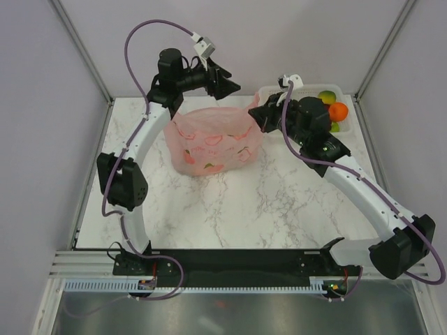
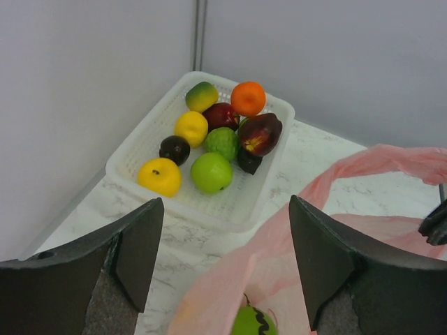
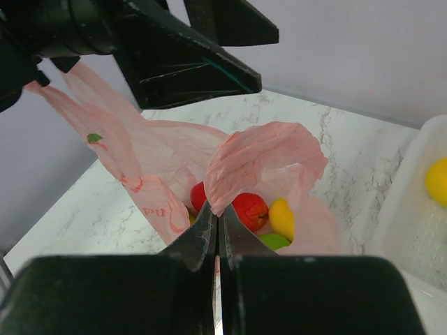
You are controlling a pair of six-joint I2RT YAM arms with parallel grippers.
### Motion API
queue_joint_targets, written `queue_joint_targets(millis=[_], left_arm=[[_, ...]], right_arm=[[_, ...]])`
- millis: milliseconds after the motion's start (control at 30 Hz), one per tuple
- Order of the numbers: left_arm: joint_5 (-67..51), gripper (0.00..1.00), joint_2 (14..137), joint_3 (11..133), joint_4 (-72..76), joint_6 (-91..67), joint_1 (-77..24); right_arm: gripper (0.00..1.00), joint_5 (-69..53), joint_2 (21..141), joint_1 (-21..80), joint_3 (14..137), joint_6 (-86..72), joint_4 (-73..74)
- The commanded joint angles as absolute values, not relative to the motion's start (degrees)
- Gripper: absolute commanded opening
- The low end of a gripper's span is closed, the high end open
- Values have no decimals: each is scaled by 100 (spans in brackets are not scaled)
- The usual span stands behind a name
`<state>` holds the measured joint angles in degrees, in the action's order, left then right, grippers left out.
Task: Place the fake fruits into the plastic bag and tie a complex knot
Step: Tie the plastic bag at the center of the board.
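Right jaws are pinching the plastic bag [image 1: 213, 143] while the left jaws are hanging wide open with nothing in them.

The pink bag is sitting toward the back middle of the marble worktop [image 1: 244, 209], its mouth gaping upward. The right jaws are pressing fully together on a fold of pink film at the bag's right side. The left jaws are hovering spread apart above the bag's rear edge, gripping nothing. Some fake fruits [image 3: 249, 209], red, yellow and green, are lying inside the bag. The others are resting in the white basket [image 2: 140, 150] at the far right corner, just beside the bag.
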<state>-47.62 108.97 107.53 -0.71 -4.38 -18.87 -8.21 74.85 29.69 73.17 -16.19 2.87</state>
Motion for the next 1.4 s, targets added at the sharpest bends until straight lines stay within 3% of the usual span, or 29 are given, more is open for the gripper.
queue_joint_targets(millis=[0, 233, 500, 700, 867, 1067, 1367], left_arm=[[-5685, 78, 11468, 11626, 466, -720, -1775], [-5756, 75, 12102, 12041, 475, -651, -1977], [-7487, 75, 12418, 11971, 483, -993, -2205], [-8041, 67, 12349, 11865, 510, -1081, -2426], [-8813, 70, 12147, 11392, 527, -1275, -2522], [-8849, 69, 11971, 10986, 536, -1089, -2496], [-8255, 74, 11733, 10845, 597, -957, -2496]], right_arm=[[0, -852, 7207, 2936, 7111, -1468, -254], [0, -835, 7084, 2927, 6899, -1213, -501], [0, -800, 7137, 2874, 6794, -1160, -676], [0, -747, 7058, 2813, 6627, -1160, -765], [0, -747, 6917, 2716, 6504, -1134, -852], [0, -835, 6785, 2637, 6399, -1116, -976], [0, -1195, 6891, 2566, 6469, -1116, -976]])
